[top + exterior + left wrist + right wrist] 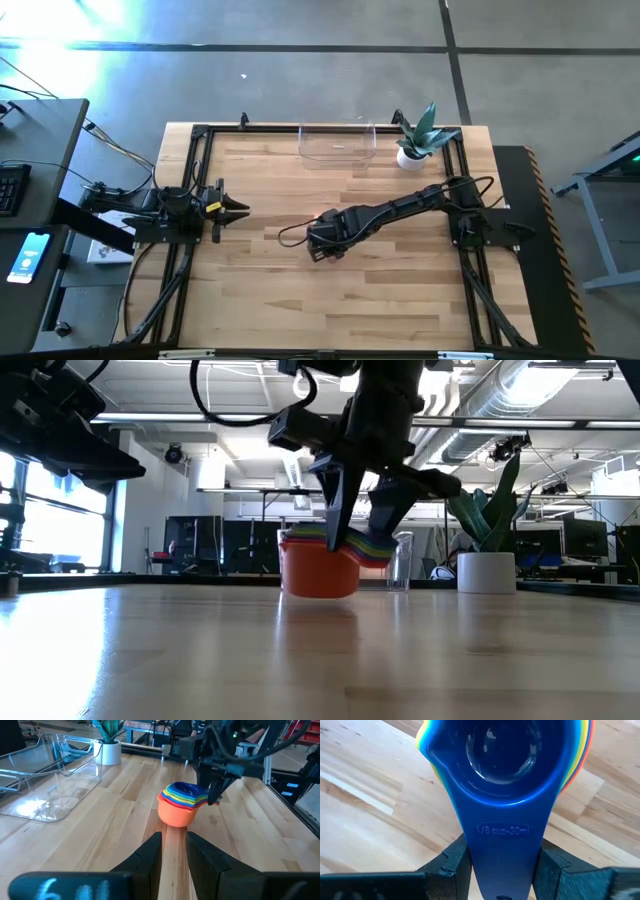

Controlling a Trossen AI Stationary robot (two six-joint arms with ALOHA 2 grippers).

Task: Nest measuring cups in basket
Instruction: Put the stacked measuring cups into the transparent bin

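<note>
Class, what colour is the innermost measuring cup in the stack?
Blue: the innermost cup shows best in the right wrist view.

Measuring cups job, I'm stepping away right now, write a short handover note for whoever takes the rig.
Right gripper: mid-table, shut on the handles of the cup stack.
Left gripper: waiting at the table's left side, open and empty.
Cups: nested in one stack, orange outermost, blue innermost, on or just above the wood; which one cannot be told.
Basket: far edge of the table, beside the plant pot, with no cups in it.
Done: nesting.
Left: carry the stack to the basket, set it inside, release.
</note>
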